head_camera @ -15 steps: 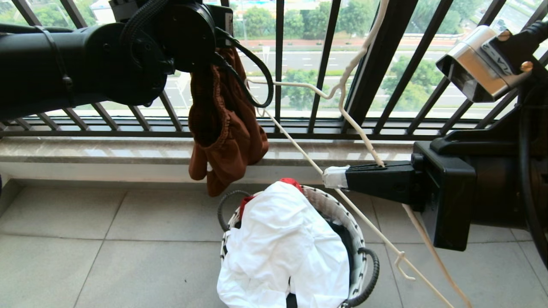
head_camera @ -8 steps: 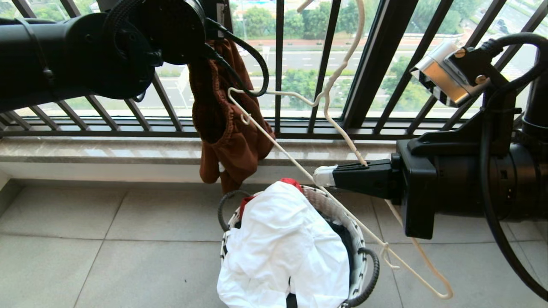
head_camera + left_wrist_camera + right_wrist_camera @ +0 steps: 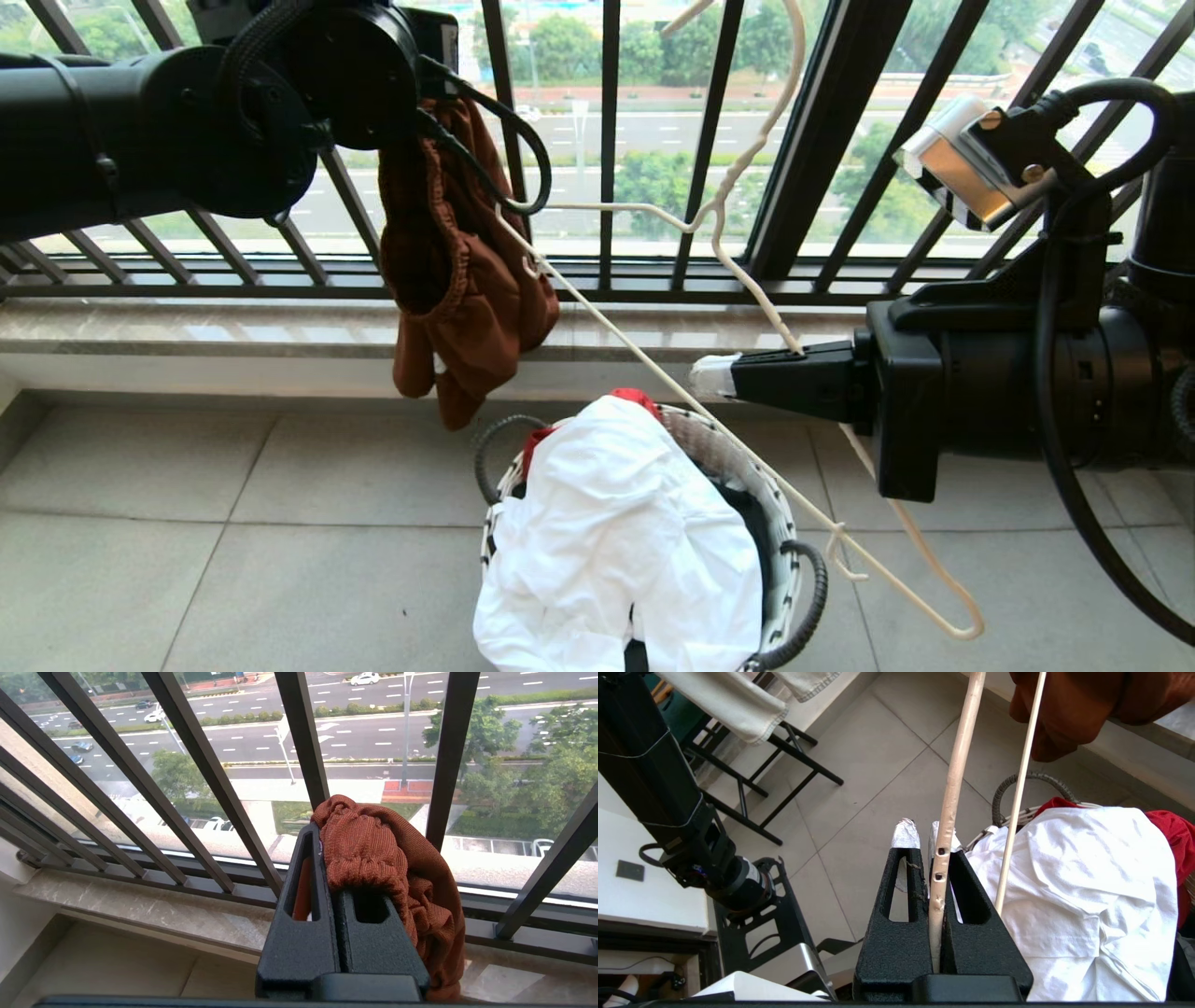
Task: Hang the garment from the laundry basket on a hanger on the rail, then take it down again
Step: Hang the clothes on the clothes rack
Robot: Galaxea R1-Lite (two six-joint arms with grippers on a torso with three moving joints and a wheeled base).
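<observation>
My left gripper (image 3: 329, 858) pinched the garment (image 3: 457, 280) by its waistband; soft, light, it sagged limply. At its four o'clock, my right gripper (image 3: 724, 375) clamped the hanger (image 3: 747, 280), thin, probably springy.

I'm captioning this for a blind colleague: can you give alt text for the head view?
Left gripper holds brown shorts up before a black railing; right gripper grips a cream hanger beside them, above a laundry basket heaped with white cloth.

Bare grey floor tiles (image 3: 233, 523) left of the small round basket with white patterned liner (image 3: 780, 523) are wide open for a claw. Across the middle, the thin cream-white wire hanger (image 3: 653, 369) slants from the hanging rust-brown shorts (image 3: 467, 280) over the heaped white cloth (image 3: 616, 541), and the black balcony railing (image 3: 607, 140) walls off the far side.
</observation>
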